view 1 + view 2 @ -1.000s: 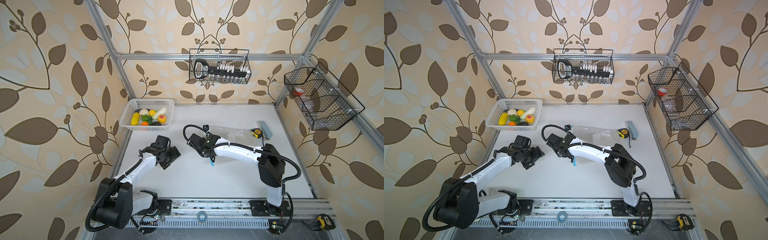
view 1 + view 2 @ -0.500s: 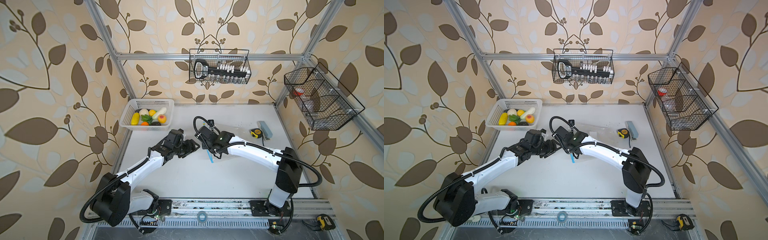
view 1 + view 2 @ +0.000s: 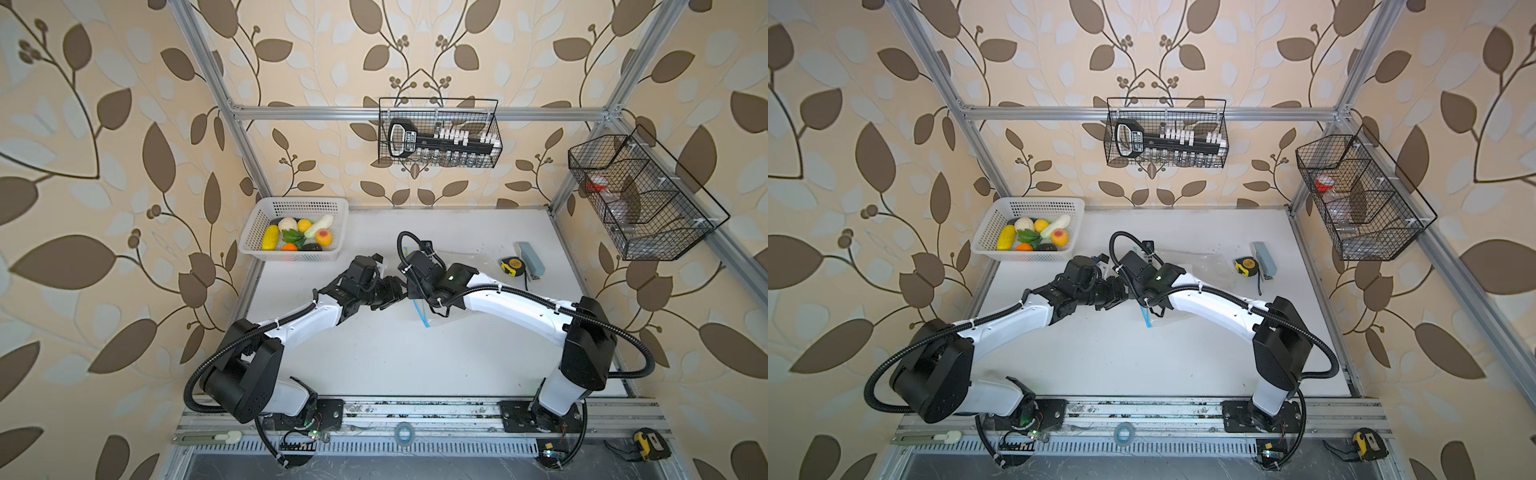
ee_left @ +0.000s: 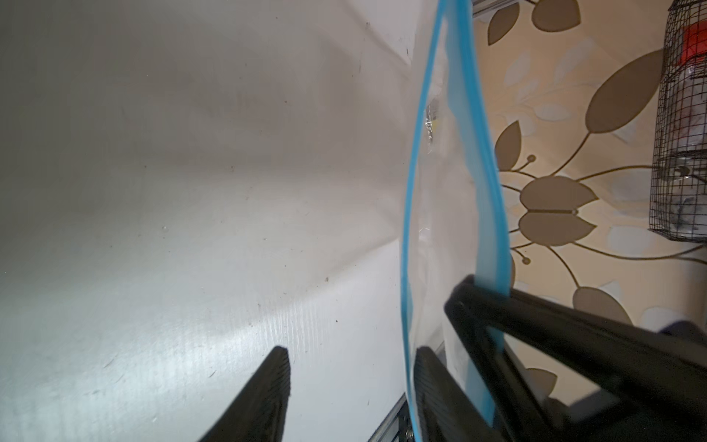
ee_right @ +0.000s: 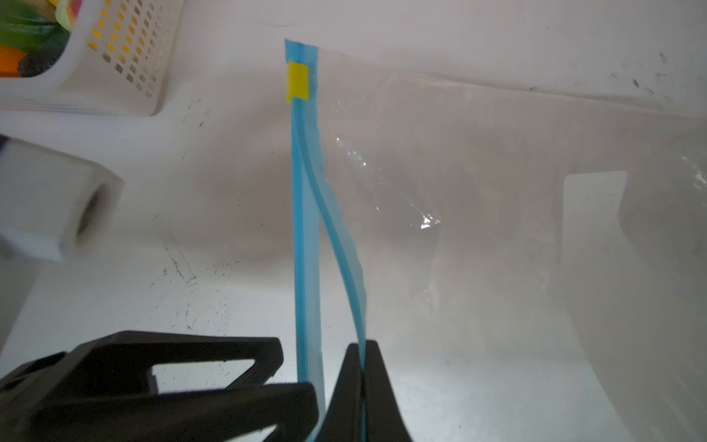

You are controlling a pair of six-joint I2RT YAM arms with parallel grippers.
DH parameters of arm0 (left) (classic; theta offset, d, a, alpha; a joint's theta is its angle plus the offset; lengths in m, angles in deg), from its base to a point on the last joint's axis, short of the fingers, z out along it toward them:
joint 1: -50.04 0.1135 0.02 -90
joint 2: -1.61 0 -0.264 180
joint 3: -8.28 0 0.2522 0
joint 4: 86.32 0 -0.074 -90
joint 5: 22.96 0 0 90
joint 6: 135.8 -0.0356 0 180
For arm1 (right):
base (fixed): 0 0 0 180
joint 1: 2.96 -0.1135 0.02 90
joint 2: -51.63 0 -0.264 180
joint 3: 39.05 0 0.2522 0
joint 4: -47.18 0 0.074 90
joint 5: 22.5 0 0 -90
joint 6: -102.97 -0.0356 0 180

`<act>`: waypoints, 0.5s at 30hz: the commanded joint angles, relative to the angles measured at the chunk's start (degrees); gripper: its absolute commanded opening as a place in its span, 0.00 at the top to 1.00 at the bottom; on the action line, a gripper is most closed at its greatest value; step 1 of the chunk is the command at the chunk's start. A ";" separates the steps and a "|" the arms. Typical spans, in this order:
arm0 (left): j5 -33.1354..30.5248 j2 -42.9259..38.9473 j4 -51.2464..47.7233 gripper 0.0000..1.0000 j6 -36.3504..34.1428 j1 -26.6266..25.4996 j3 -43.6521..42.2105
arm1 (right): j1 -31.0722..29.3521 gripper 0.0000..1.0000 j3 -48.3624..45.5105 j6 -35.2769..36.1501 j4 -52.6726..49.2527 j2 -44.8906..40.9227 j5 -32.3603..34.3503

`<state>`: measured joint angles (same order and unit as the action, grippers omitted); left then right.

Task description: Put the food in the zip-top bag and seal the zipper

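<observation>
Right wrist: zipper (image 5: 306,214) stretches away from right end effector (image 5: 359,356); yellow end (image 5: 297,82) far.

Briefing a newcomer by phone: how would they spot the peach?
Look in the white perforated basket at the far-left corner of the table. The peach sits at its right end, beside the pale cucumber; it alone is yellow with a pink-red blush.

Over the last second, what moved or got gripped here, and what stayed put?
The left gripper swung from near the basket to the mouth of the zip-top bag, its jaws narrowing around the free lip but not yet closed. The right gripper kept its pinch on the other lip while its elbow swung outward. The food, basket and tape measure stayed put.
</observation>
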<state>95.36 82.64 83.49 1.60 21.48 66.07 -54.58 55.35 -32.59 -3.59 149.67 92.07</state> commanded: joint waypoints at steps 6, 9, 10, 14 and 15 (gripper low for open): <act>4.08 4.79 6.73 0.55 0.61 -1.59 4.56 | 0.10 1.00 -1.08 -0.32 0.64 -1.62 -1.38; 3.73 5.61 5.48 0.67 -0.16 -1.59 5.27 | 0.23 1.00 -1.62 -0.44 0.39 -2.30 -0.68; 3.33 5.87 5.56 0.73 -0.12 -1.57 5.17 | 0.37 1.00 -2.01 -0.58 0.33 -2.67 -0.46; 2.71 6.33 5.65 0.84 0.11 -1.56 4.93 | 0.37 1.00 -2.07 -1.13 -0.96 -3.20 0.62; 2.48 6.24 5.65 0.86 0.08 -1.59 4.84 | 0.35 1.00 -2.14 -1.37 -1.34 -3.27 0.95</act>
<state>97.28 89.03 87.55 2.29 20.32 69.11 -54.42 53.98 -32.74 -3.31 148.18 91.27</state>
